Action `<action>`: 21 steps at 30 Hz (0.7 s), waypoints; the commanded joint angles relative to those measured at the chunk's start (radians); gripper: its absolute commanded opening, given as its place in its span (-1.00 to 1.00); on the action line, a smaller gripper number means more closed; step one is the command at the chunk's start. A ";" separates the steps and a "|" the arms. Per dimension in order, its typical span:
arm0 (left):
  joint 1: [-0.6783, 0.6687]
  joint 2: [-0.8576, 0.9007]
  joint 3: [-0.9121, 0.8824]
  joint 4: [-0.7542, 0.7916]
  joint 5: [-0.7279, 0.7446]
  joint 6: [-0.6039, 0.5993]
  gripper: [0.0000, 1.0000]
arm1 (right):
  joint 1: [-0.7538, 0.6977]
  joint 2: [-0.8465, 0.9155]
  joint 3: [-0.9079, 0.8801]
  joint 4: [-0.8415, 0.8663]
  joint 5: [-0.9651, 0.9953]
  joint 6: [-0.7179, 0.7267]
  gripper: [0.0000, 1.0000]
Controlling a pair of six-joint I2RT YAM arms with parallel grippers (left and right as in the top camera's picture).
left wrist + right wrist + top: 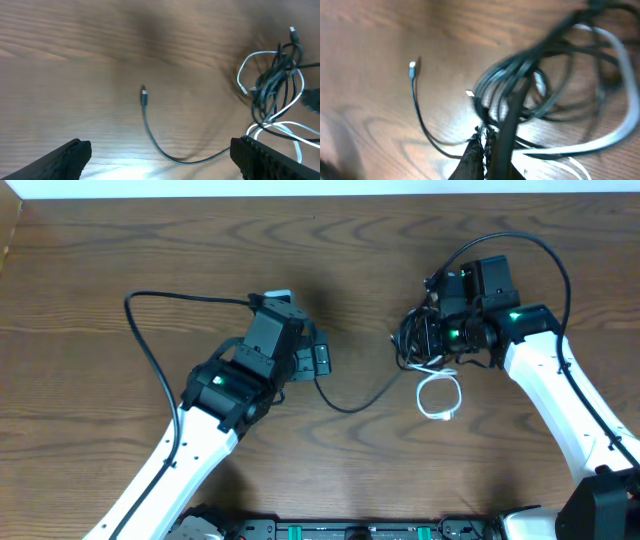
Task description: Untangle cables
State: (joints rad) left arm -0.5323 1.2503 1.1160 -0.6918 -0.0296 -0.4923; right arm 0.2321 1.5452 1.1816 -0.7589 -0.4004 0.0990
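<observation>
Right tool (484, 139) pinches limp tangle of thin black and white cords (520, 65); left tool (160, 145) gapes; take the free plug (143, 94).

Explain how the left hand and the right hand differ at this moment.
The left hand stands wide open; the right hand is shut. The left hand holds nothing; the right hand pinches the tangled bundle of thin black cables. The left hand hangs above the plug end of a loose black cable on the brown wooden table; the right hand sits at the tangle. Both are dark two-finger hands facing the table.
</observation>
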 commanded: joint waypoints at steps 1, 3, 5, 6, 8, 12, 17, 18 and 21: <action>0.004 0.034 0.000 0.033 0.111 0.027 0.89 | -0.006 -0.042 0.001 -0.016 -0.013 -0.130 -0.72; 0.004 0.050 0.000 0.068 0.129 0.030 0.89 | -0.013 -0.042 0.001 -0.021 0.074 -0.095 -0.21; 0.004 0.065 0.000 0.096 0.154 0.029 0.89 | -0.023 -0.042 0.001 -0.022 0.140 -0.058 0.12; 0.004 0.075 0.000 0.109 0.175 0.029 0.90 | -0.027 -0.042 0.001 -0.015 0.156 -0.049 0.29; 0.003 0.096 0.000 0.135 0.214 0.029 0.89 | -0.036 -0.042 0.001 0.017 0.159 -0.042 0.75; -0.010 0.162 0.000 0.203 0.259 0.029 0.89 | -0.066 -0.045 0.002 0.063 0.225 0.067 0.99; -0.067 0.284 0.000 0.296 0.258 0.029 0.57 | -0.123 -0.050 0.002 0.023 0.321 0.203 0.99; -0.080 0.312 0.000 0.319 0.257 0.029 0.52 | -0.132 -0.050 0.002 0.010 0.327 0.204 0.99; -0.121 0.402 0.000 0.404 0.253 0.029 0.50 | -0.164 -0.050 0.002 -0.037 0.343 0.203 0.99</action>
State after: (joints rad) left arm -0.6189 1.5829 1.1160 -0.3340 0.2127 -0.4709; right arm 0.0944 1.5188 1.1816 -0.7696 -0.1131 0.2508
